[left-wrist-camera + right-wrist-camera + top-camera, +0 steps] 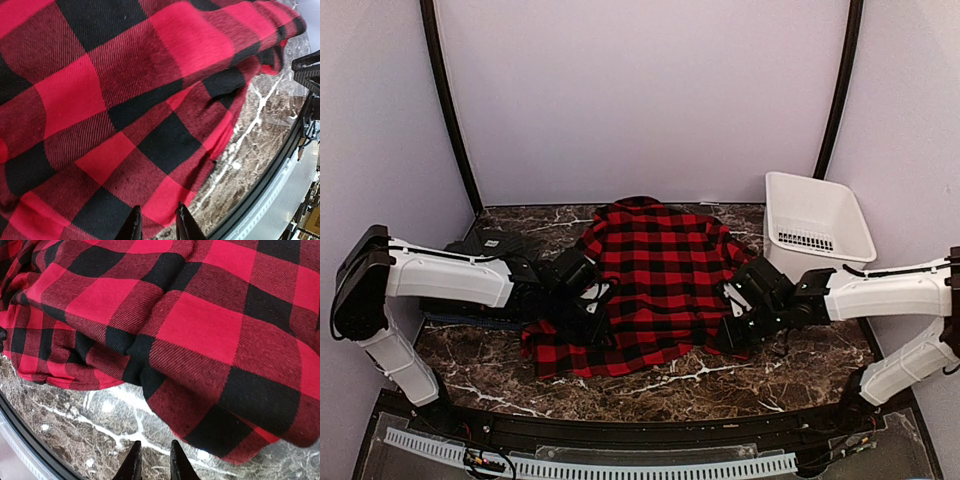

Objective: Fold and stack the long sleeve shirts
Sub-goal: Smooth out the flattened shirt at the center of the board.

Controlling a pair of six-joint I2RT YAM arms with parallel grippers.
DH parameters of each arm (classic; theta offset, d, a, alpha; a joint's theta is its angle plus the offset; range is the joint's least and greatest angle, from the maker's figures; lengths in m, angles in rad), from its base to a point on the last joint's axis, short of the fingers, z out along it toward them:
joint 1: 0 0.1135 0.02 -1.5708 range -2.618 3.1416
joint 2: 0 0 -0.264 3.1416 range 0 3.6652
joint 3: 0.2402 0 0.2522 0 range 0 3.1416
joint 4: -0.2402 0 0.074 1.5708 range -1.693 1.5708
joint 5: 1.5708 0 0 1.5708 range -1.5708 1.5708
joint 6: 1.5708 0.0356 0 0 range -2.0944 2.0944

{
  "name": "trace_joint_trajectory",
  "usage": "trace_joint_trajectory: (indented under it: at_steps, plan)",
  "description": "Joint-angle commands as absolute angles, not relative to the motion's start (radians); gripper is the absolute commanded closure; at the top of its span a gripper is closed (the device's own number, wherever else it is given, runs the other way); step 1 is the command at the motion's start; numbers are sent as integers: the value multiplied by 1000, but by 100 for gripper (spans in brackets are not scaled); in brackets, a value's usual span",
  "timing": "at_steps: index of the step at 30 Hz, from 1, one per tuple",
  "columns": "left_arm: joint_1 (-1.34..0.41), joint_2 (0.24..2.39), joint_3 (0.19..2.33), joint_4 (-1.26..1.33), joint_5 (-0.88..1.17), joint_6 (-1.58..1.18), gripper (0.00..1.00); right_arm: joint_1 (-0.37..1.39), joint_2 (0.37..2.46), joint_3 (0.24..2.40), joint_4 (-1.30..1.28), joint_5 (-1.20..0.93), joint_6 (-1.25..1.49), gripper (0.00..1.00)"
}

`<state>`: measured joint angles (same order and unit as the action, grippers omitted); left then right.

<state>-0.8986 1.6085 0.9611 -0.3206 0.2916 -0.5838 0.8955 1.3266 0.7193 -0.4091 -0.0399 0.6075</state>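
One of the long sleeve shirts, the red-and-black checked one [660, 280], lies spread on the marble table between my two arms. My left gripper [592, 322] is at its left lower edge. In the left wrist view the fingertips [157, 212] stand a narrow gap apart over the hem of the checked shirt [125, 100], and no cloth is bunched between them. My right gripper [732, 335] is at the shirt's right lower corner. Its tips [152, 447] hover over bare marble, a narrow gap apart, just short of the checked shirt's edge [200, 325].
A white plastic basket [820, 240] stands at the back right. Black cloth [488, 242] lies at the back left, and a blue strip [450, 318] shows under my left arm. The table's dark front rim [270, 175] runs in front of both grippers.
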Motion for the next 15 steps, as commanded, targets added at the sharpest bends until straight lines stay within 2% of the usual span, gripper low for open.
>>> trace_joint_trajectory:
  at_steps: [1, 9, 15]
  plan:
    - [-920, 1662, 953, -295, 266, -577, 78, 905, 1387, 690, -314, -4, 652, 83]
    - [-941, 1688, 891, -371, 215, -559, 82, 914, 1446, 613, -285, 27, 676, 83]
    - [-945, 1636, 840, -491, 212, -540, 83, 956, 1433, 569, -370, 16, 686, 82]
